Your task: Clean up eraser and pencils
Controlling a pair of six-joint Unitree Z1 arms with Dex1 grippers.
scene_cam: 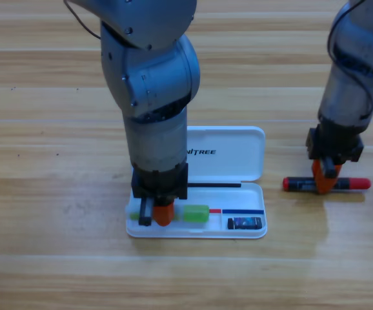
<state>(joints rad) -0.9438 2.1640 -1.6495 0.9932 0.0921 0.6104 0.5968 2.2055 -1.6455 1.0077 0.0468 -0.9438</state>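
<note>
Showing left gripper at lower centre lowering the green-ended pencil into the white case beside the eraser, right gripper clamping the black pencil just above the surface at right, risking a slip if lifted off-centre.

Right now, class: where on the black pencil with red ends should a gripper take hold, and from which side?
Grip the black pencil at mid-length, from straight above. It is held level just above the table, running left to right, so jaws should close across its thin body. The right gripper is already down over that middle.
</note>
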